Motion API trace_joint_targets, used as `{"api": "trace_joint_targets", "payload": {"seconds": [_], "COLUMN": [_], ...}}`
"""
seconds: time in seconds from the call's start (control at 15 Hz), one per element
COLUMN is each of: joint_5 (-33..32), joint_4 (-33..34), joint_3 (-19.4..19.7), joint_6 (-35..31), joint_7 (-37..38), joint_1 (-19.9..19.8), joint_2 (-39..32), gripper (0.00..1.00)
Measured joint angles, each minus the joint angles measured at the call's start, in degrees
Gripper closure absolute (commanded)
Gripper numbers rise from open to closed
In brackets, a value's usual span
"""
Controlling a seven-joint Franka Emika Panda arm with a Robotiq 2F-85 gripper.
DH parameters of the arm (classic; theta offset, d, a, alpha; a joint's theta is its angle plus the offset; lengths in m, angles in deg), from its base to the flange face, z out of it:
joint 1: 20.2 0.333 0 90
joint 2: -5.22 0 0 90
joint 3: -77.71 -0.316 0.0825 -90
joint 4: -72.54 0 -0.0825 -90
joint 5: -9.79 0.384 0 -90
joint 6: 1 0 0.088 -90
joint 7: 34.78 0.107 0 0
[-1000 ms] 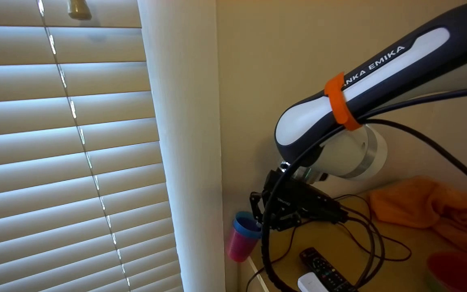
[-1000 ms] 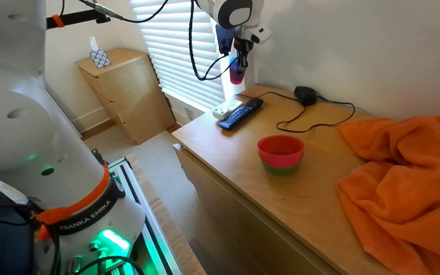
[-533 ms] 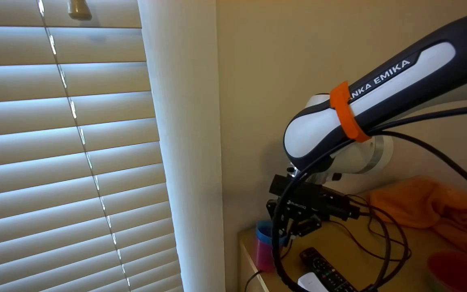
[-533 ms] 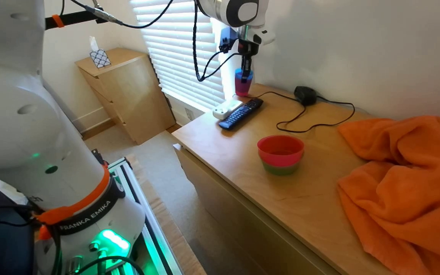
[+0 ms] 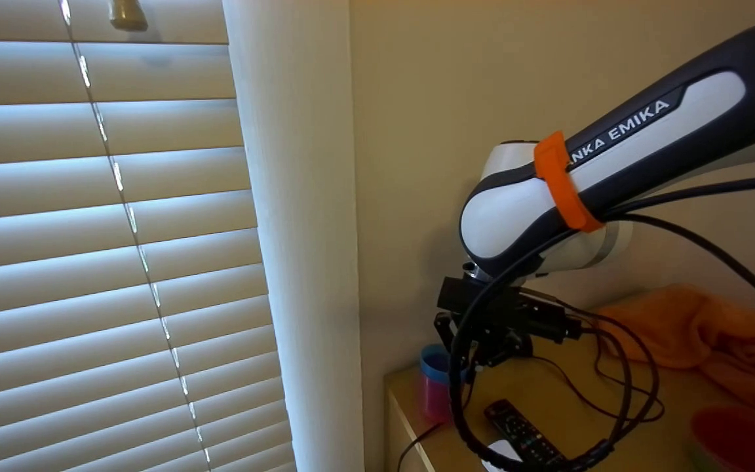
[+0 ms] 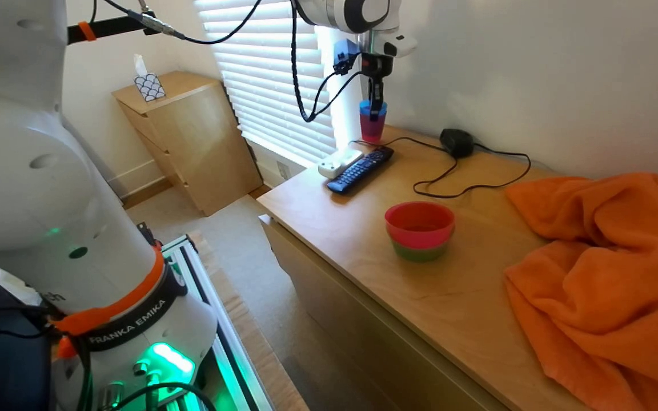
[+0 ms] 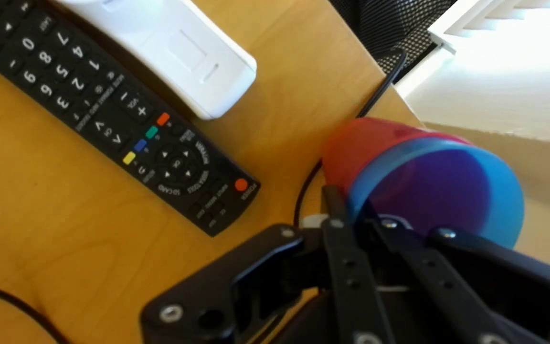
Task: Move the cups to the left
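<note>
A pink cup with a blue rim (image 5: 435, 396), apparently a blue cup nested in a pink one, is at the far corner of the dresser top by the wall. It also shows in an exterior view (image 6: 371, 130) and in the wrist view (image 7: 506, 200), where its mouth tilts toward the camera and its inside looks purple. My gripper (image 7: 350, 205) is shut on the near wall of the cup, one finger outside and one inside. It also shows in an exterior view (image 6: 376, 105). I cannot tell if the cup's base touches the wood.
A black remote (image 6: 360, 170) and a white power strip (image 6: 339, 162) lie close to the cup. A cable with a black adapter (image 6: 456, 142) runs behind. A red bowl (image 6: 419, 220) sits in a green one. An orange cloth (image 6: 609, 274) covers the dresser's other end. Wall and window blinds are close.
My gripper has carried the cup rightward in both exterior views, from beyond the dresser's end to its corner. In the last half second it shifted slightly further right.
</note>
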Motion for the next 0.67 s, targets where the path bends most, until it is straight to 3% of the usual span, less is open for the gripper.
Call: {"api": "trace_joint_targets", "payload": {"seconds": [0.27,0.67], "joint_5": [-3.74,-3.89], "joint_4": [1.90,3.00], "joint_3": [0.74,0.64], "joint_6": [-0.26,-1.87], "joint_7": [0.26,-0.47], "joint_1": [0.44,0.42], "joint_2": [0.00,-0.26], "gripper": [0.98,0.98]}}
